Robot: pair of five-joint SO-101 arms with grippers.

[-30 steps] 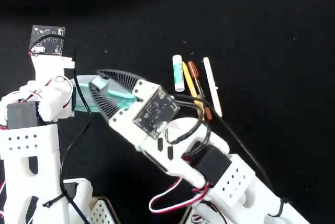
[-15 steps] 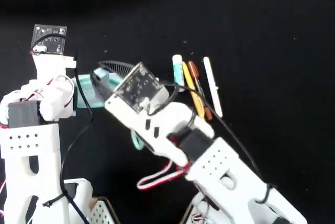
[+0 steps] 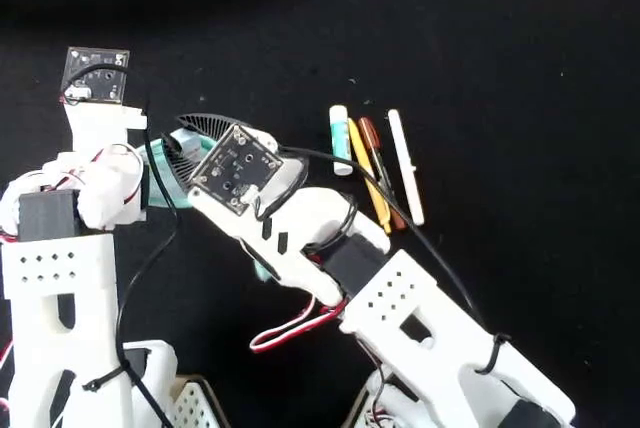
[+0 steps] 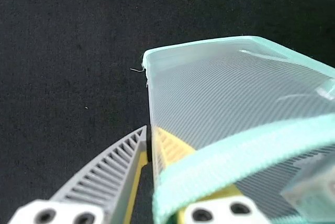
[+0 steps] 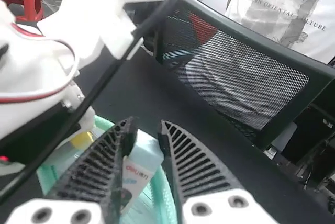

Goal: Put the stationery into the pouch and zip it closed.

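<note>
Both nearly closed, right gripper (image 5: 144, 130) pinching box (image 5: 140, 165), left gripper (image 4: 149, 148) pinching pouch (image 4: 235, 93)

Most of the pouch (image 3: 158, 163) lies hidden beneath both arms' wrists in the high view. Off to the side of the pouch, a black cable (image 3: 420, 235) crosses the yellow pen (image 3: 362, 163) and brown pen (image 3: 375, 148), covering a short stretch of each. At the left end effector (image 4: 152, 132), the pouch runs off the frame. Over the pouch, a finger of the right end effector (image 5: 146, 124) covers part of the pale blue box (image 5: 142, 161) it grips; what the box is cannot be told.
</note>
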